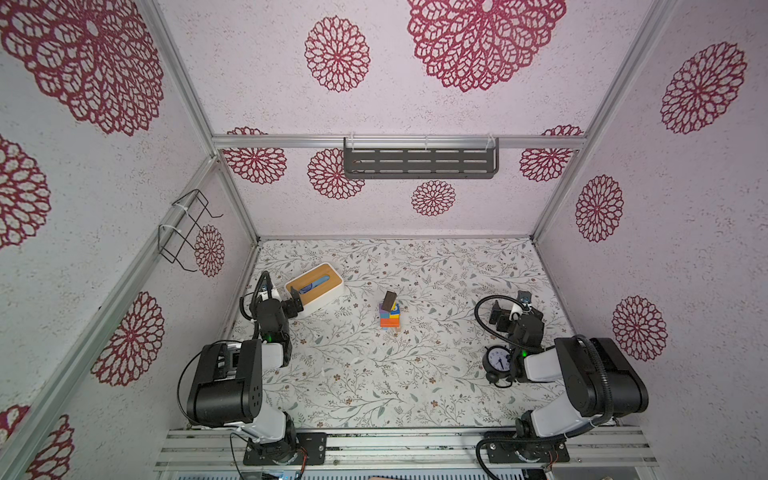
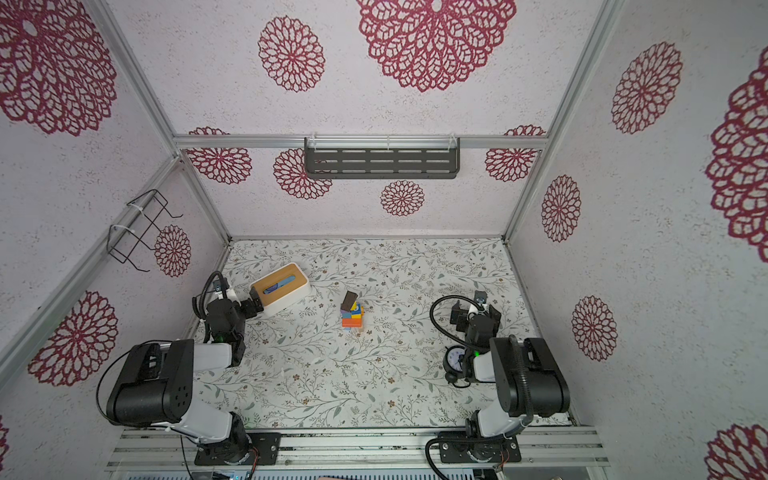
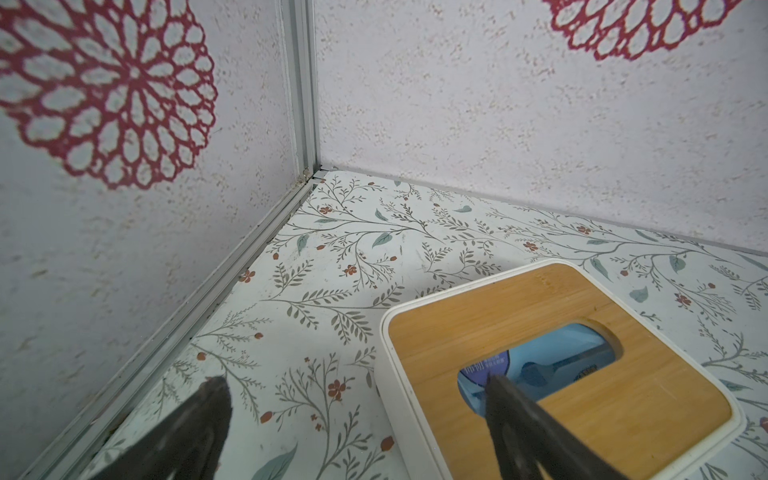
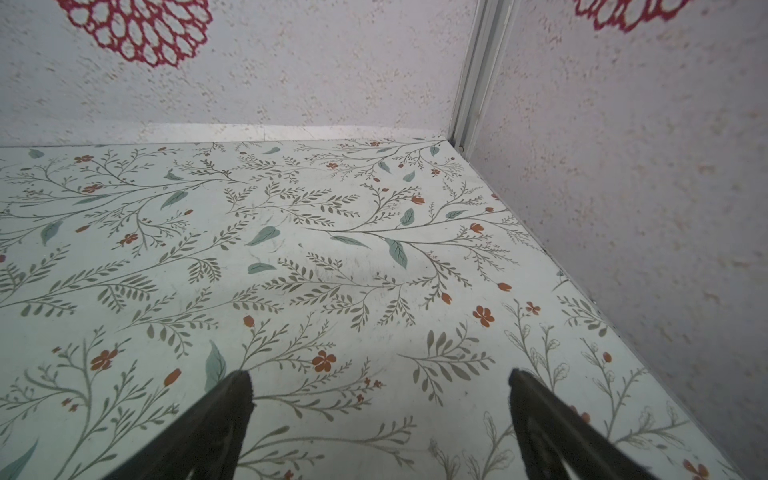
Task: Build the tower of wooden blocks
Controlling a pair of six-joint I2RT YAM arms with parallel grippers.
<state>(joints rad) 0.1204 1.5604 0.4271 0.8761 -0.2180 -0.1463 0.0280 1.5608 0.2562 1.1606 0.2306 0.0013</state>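
Black and round, the alarm clock [image 1: 498, 359] stands closest, beside the right arm. Farther in, the right gripper [image 4: 380, 375] has its fingers wide apart over the flowery table [image 4: 332, 249] and holds nothing. The tower [image 1: 390, 311] of wood blocks stands in the middle of the table, well apart from both grippers, with a dark brown bar [image 1: 390, 300] on top. The left gripper [image 3: 356, 381] is wide apart too, empty, at the near corner of the white box [image 1: 316, 286].

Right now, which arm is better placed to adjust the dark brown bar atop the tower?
Probably right: only bare table lies between the open right jaws and the tower; the open left jaws hang partly over the white box.
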